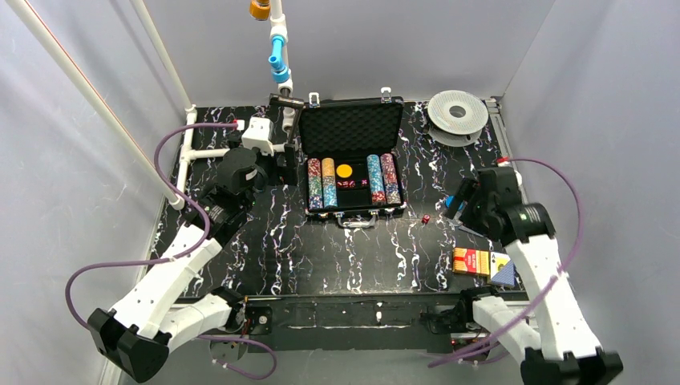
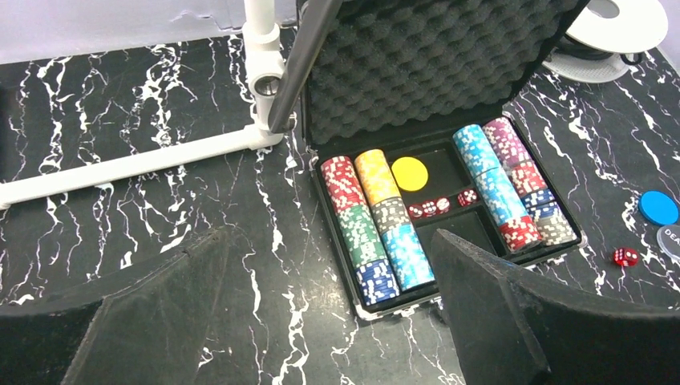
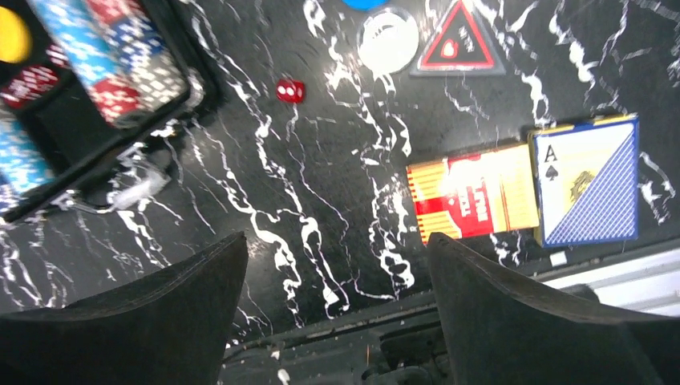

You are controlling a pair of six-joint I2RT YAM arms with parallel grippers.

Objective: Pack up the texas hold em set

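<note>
The briefcase (image 1: 350, 128) sits open at the far middle of the black marbled table (image 1: 321, 257), its foam-lined lid standing upright. Inside, two chip rows (image 2: 365, 216) fill the left side and two more fill the right, all lying on their edges. A yellow disc (image 2: 410, 173) lies flat in the far middle compartment, and several red dice (image 2: 439, 205) sit just in front of it. The near middle compartment shows only its black floor.

Other pieces lie out on the table to the right of the case. A loose die (image 2: 625, 256) rests near its front right corner. A blue disc (image 2: 657, 207) lies beyond that die, with a white disc (image 3: 388, 38) just beside it and a red triangle (image 3: 459, 40) next to the white disc. Near the table's front right edge, a red and yellow card box (image 3: 473, 192) and a blue card deck (image 3: 589, 180) lie side by side, touching or nearly so.

The left gripper (image 2: 329, 321) hovers over the table just left of the case, its jaws spread wide with nothing between them. The right gripper (image 3: 337, 313) hangs above the bare table between the case and the cards, jaws also wide apart and empty.

A white spool (image 1: 457, 115) lies at the far right corner, and a white pipe frame (image 2: 136, 164) stands left of the case.
</note>
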